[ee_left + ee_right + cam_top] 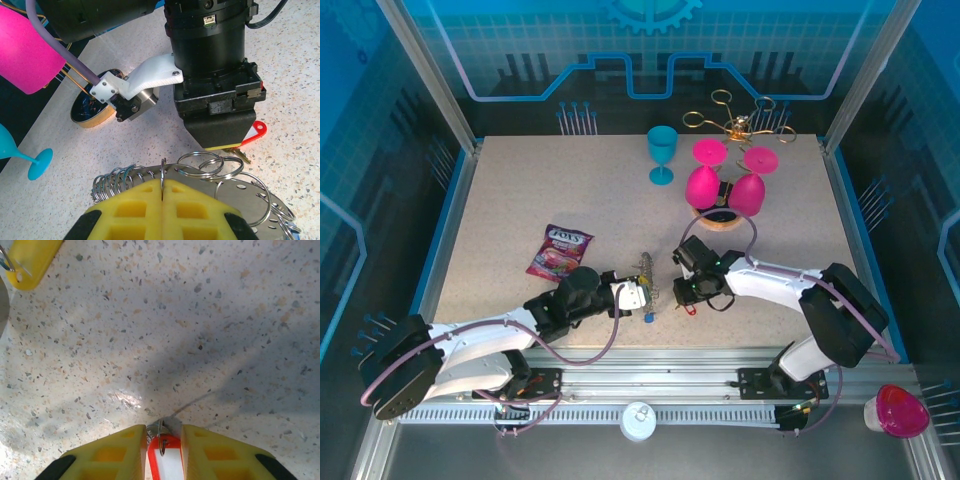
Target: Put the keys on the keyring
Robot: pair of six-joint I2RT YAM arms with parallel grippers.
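The keyring (240, 200) is a perforated silver disc carrying several split rings; it lies at the table's front middle (646, 285). My left gripper (163, 182) (636, 294) is shut, its yellow pads pinching one upright split ring (163, 170). My right gripper (163, 432) (686, 296) stands just right of the disc, tips down on the table, part open around a key with a red tag (167, 460) (256, 132); its blade (244, 156) pokes out below. Another key's yellow tag (29, 259) shows at the upper left of the right wrist view. A blue key (647, 318) lies below the disc.
A candy bag (560, 250) lies to the left. At the back stand a teal goblet (662, 153), two upturned pink goblets (702, 185), a gold wire rack (740, 125) and a round gold-rimmed tin (95, 104). The table's front edge is close behind both grippers.
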